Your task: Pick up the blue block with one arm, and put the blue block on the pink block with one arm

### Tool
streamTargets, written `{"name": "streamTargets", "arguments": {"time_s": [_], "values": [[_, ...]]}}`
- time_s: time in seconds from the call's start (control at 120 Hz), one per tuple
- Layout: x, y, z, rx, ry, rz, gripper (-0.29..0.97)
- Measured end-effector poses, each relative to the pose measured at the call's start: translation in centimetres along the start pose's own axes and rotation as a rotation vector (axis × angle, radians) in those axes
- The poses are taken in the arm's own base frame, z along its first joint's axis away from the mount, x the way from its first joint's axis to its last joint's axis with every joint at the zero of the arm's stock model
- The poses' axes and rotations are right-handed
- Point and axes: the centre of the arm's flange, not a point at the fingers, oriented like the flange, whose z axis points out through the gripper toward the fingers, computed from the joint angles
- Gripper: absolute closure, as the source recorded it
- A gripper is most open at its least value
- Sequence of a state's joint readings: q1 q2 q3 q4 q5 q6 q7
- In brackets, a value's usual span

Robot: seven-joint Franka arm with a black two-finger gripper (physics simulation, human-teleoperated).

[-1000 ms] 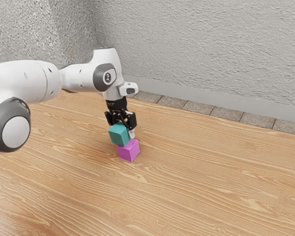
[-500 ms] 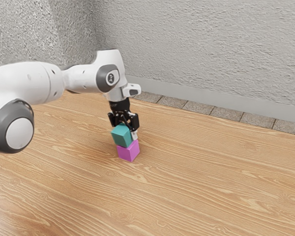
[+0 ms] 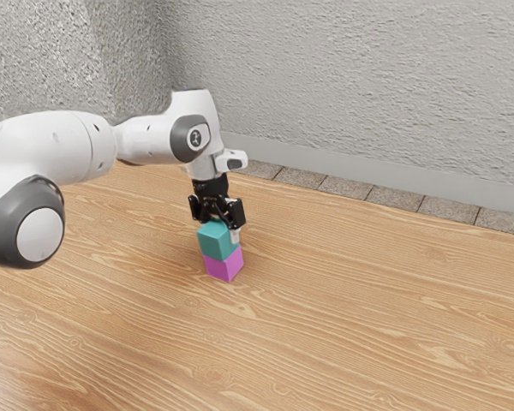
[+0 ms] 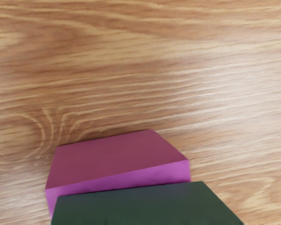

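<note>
Exterior view: bright, even, diffuse light. Wooden table [image 3: 368, 325] lit uniformly. Textured grey wall [image 3: 368, 77] darker toward corner at 11 o'clock. White arm [image 3: 60, 154] shaded along underside. Pink block [image 3: 224, 265] casts faint soft shadow at base.
Wrist view: blue block [image 4: 145, 206] at 6 o'clock reads dark green, in shade. One pink face dull, adjoining strip brighter.

Blue block stacked over pink block, seen from above.
Blue block [image 4: 145, 206] closest to camera, dark, overlapping one edge of pink block [image 4: 112, 161]. Pink top face and one shaded side visible. Wood-grain table [image 4: 154, 70] beyond, knot swirl just beside pink block.
</note>
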State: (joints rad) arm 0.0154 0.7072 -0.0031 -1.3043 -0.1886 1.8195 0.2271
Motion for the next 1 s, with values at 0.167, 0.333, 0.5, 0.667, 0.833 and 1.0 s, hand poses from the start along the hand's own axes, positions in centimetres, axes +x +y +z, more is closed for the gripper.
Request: {"name": "streamTargets", "arguments": {"time_s": [0.167,0.333,0.5,0.667,0.833,1.0], "values": [[0.0,0.0,0.0,-0.003,-0.003,0.007,0.05],[0.0,0.0,-1.0,-0.001,0.005,0.013,0.02],[-0.1,0.3,-3.8,0.006,0.030,0.027,0.01],[-0.6,0.7,-5.6,0.008,0.036,0.037,0.00],[-1.0,1.0,-6.7,0.013,0.040,0.043,0.00],[-1.3,1.4,-7.6,0.021,0.048,0.042,0.00]]}}
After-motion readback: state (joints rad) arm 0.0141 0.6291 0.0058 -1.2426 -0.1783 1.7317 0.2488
